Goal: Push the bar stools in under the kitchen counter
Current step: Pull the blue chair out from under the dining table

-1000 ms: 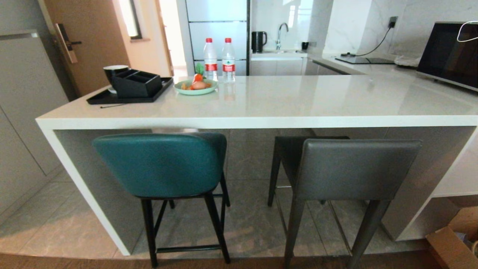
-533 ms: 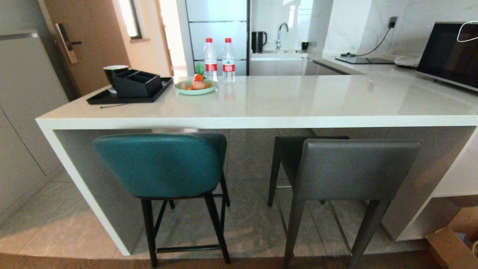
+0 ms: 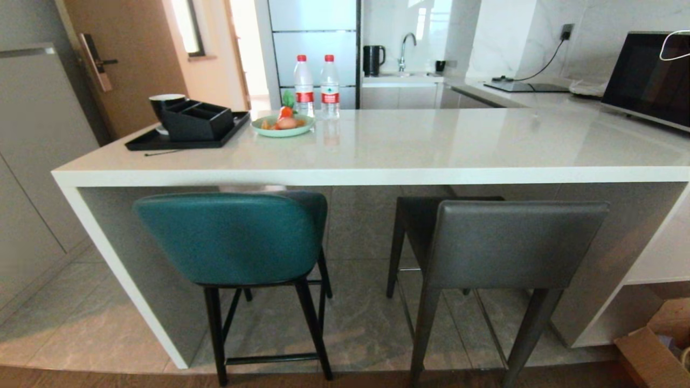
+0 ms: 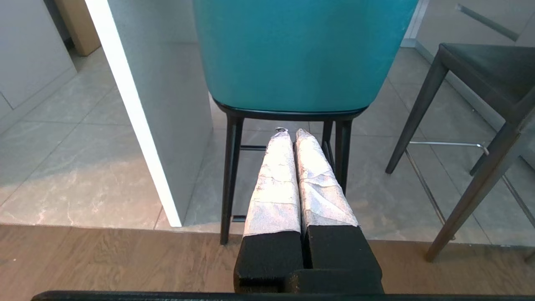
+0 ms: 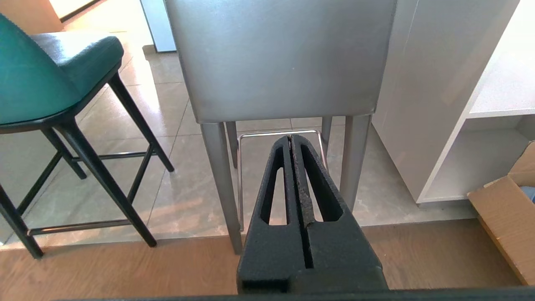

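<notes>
Both hands, left hand (image 4: 291, 133) and right hand (image 5: 290, 138), are pressed together behind the teal stool (image 3: 232, 237) and grey stool (image 3: 512, 242). Pushing high, I judge, could tip either against the surface (image 3: 377, 175).

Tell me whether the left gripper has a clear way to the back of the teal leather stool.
Probably yes. The left gripper, fingers shut, points straight at the rounded back of the teal leather stool, with nothing between them. The white counter end panel stands off to one side, and the grey square-backed stool to the other.

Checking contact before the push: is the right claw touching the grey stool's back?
No. In the right wrist view the shut right claw sits below the grey stool, short of its backrest.
</notes>
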Controlling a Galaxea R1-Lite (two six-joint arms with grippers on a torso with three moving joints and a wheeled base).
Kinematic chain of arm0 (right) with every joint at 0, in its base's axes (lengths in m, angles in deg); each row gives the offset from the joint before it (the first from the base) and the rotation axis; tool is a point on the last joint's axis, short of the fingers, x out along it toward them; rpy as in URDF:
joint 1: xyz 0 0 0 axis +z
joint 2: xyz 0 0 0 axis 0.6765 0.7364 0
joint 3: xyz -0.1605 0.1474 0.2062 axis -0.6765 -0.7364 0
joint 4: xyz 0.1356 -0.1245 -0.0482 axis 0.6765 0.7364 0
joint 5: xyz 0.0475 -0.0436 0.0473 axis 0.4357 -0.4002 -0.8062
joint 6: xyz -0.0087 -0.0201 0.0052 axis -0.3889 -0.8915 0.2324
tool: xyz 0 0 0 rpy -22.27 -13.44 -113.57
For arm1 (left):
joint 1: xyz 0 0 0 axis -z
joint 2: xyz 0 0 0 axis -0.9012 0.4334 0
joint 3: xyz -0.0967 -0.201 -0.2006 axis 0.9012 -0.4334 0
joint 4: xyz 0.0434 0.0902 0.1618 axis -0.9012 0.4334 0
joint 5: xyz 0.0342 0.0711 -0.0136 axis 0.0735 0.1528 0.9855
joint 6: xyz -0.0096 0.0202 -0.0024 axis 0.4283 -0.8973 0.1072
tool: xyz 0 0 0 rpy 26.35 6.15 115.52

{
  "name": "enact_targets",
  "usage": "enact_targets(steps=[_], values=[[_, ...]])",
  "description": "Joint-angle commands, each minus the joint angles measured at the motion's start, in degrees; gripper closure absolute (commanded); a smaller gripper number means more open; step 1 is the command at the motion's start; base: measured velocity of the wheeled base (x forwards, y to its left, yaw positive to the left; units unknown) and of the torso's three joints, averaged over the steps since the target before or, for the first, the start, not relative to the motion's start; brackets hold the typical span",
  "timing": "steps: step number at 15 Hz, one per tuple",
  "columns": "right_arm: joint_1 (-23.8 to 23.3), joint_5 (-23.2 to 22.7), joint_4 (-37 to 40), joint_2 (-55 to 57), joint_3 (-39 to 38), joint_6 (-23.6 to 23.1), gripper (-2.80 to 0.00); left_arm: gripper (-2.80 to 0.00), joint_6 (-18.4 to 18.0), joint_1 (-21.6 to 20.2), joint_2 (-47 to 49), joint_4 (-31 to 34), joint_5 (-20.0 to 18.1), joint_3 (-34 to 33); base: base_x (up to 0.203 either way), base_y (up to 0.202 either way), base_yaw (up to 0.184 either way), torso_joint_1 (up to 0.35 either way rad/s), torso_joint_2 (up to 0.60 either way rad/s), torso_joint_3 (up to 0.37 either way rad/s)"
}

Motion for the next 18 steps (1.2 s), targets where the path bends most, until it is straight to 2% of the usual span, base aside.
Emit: enact_targets(steps=[1, 9, 18], values=[[0.02, -0.01, -0.01, 0.09, -0.09, 0.0, 0.0, 0.0, -0.05, -0.09, 0.09, -0.03, 0.1, -0.09, 0.0, 0.0, 0.0, 0.0, 0.0, 0.0], [0.02, -0.01, -0.01, 0.09, -0.09, 0.0, 0.0, 0.0, 0.05, 0.09, 0.09, 0.06, 0.01, -0.09, 0.0, 0.013, 0.001, 0.0, 0.0, -0.001], [0.02, -0.01, -0.01, 0.09, -0.18, 0.0, 0.0, 0.0, 0.05, 0.09, 0.09, 0.06, 0.01, -0.07, 0.0, 0.192, -0.002, 0.003, 0.0, 0.003]])
